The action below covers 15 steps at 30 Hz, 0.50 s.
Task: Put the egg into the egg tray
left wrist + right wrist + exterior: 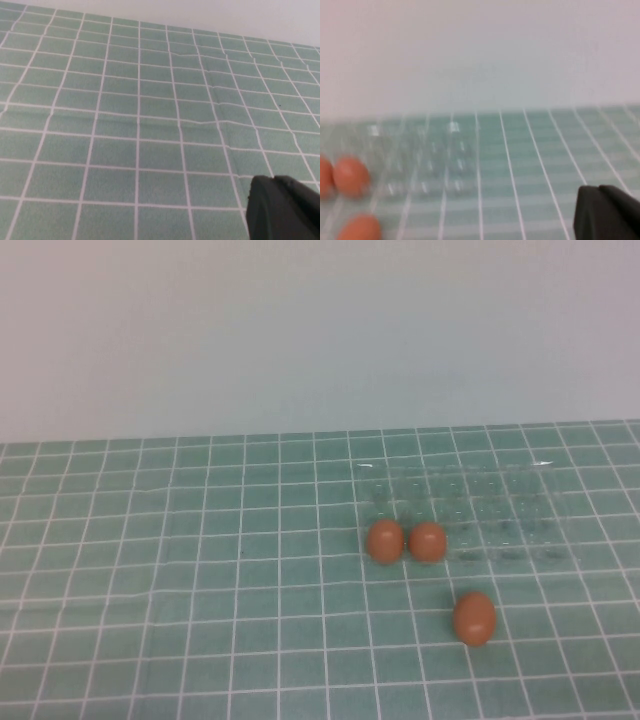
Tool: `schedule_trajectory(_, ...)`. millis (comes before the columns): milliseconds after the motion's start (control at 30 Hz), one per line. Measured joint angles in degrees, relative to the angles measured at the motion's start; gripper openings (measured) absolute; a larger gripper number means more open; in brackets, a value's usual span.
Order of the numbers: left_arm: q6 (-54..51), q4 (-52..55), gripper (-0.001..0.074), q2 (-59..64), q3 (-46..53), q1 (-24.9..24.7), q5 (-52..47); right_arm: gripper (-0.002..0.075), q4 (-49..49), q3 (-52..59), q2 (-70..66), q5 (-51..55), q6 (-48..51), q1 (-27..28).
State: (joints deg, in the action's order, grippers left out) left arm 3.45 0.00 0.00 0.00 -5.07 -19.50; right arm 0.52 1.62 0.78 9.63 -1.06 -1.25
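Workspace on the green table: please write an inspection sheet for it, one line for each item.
Surface: green mat with white grid lines, slightly creased.
Job's things: clear egg tray right of centre; two eggs side by side at its near-left corner, whether in cups cannot be told; third egg on the mat, nearer the robot, outside the tray.
Clutter: nothing seen.
Grippers: left gripper over bare mat; right gripper back from the tray; only a dark part of each shows, neither appears in the high view.
Cables: nothing seen.
Surroundings: plain pale wall behind the table.
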Motion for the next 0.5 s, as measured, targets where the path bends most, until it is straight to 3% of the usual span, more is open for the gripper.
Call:
schedule_trajectory(200, 0.0, 0.0, -0.0001, 0.0, 0.0, 0.0, 0.0, -0.0001, -3.2, -0.1, 0.0, -12.1, -2.9, 0.0)
schedule_trajectory(500, 0.0, 0.0, -0.0001, 0.0, 0.0, 0.0, 0.0, -0.0001, 2.4, -15.7, -1.5, -11.9, -3.4, 0.0)
